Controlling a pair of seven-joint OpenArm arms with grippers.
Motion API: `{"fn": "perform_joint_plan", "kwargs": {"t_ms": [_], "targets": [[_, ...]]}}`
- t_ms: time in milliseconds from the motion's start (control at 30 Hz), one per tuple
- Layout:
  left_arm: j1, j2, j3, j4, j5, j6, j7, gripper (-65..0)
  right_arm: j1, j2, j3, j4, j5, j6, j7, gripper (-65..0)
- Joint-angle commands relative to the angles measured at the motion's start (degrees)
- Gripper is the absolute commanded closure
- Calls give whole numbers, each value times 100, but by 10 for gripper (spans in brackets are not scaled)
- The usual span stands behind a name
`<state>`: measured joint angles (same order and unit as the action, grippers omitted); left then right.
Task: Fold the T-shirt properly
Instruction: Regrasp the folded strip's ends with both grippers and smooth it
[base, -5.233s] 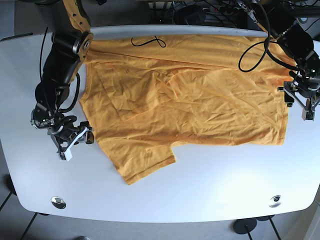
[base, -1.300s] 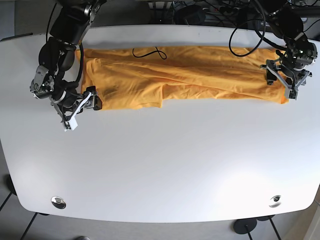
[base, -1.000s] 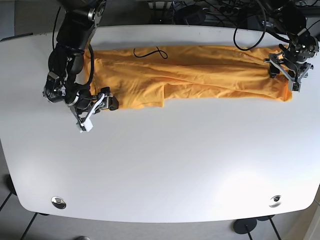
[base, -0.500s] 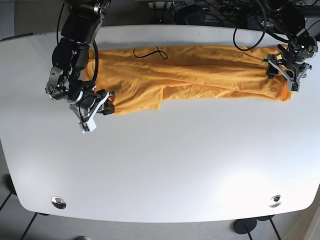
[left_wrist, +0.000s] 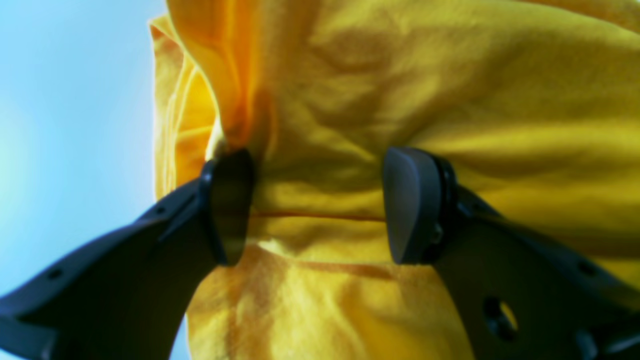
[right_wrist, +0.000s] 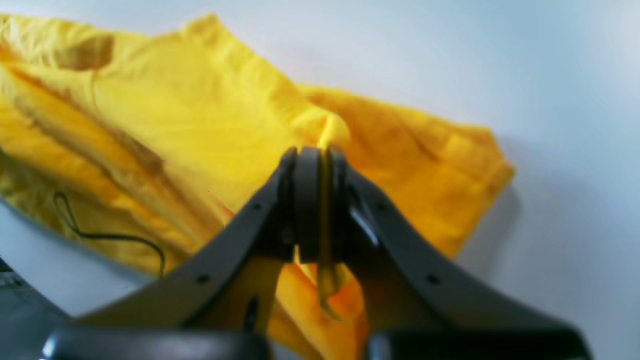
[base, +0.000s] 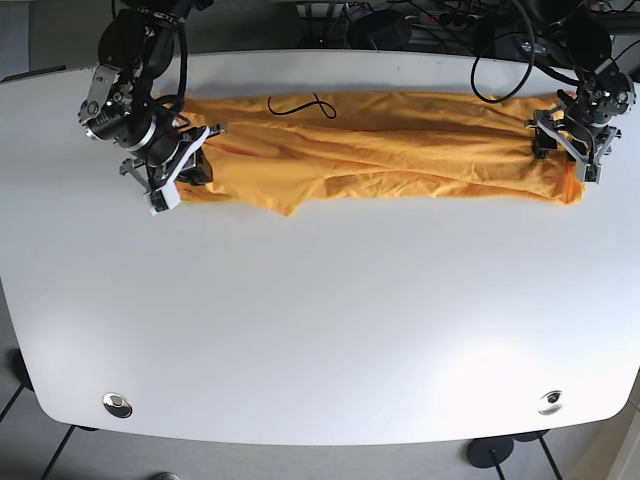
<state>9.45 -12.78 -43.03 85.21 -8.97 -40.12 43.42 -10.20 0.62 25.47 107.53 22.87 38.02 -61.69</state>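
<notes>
The orange T-shirt lies as a long narrow band along the back of the white table. My right gripper is at the band's left end. In the right wrist view it is shut on a pinch of the T-shirt, lifted a little off the table. My left gripper is over the band's right end. The left wrist view shows it open, its fingers spread over creased T-shirt cloth.
A thin black looped line is printed on the shirt near its back edge, also seen in the right wrist view. Cables and gear crowd the space behind the table. Two round metal fittings sit near the front corners.
My right gripper has moved back and to the left with the shirt's left end, drawing the band narrower there. The left gripper has stayed at the right end.
</notes>
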Motion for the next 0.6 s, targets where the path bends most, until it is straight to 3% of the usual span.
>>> {"fn": "perform_joint_plan", "kwargs": {"t_ms": [33,167,267,333,400,467,533,600], "targets": [[9,-72,-10,29,75,12,120,-383,-31,74,129,100,38,53,116,-24],[0,-72,-18,37,40,12,120,-383,-233,338,147,100,29,53,125,-27],[-18,-133,-27,37,31,12,120,-383,-242,346,156,109,12,18,160,-36],[-18,-133,-27,37,31,12,128,-383,-251,338,279,171,12,18,363,-122],[-27,-133,-27,46,31,12,128,-383,-251,311,411,267,29,18,582,-295],[-44,-133,-18,46,31,12,128,-383,-251,303,437,496,64,27,697,-403],[-88,-133,-18,178,31,12,128,-383,-259,294,376,777,126,97,688,-417],[-88,-133,-18,380,31,12,137,-383,-268,215,376,768,557,198,635,-379]]}}
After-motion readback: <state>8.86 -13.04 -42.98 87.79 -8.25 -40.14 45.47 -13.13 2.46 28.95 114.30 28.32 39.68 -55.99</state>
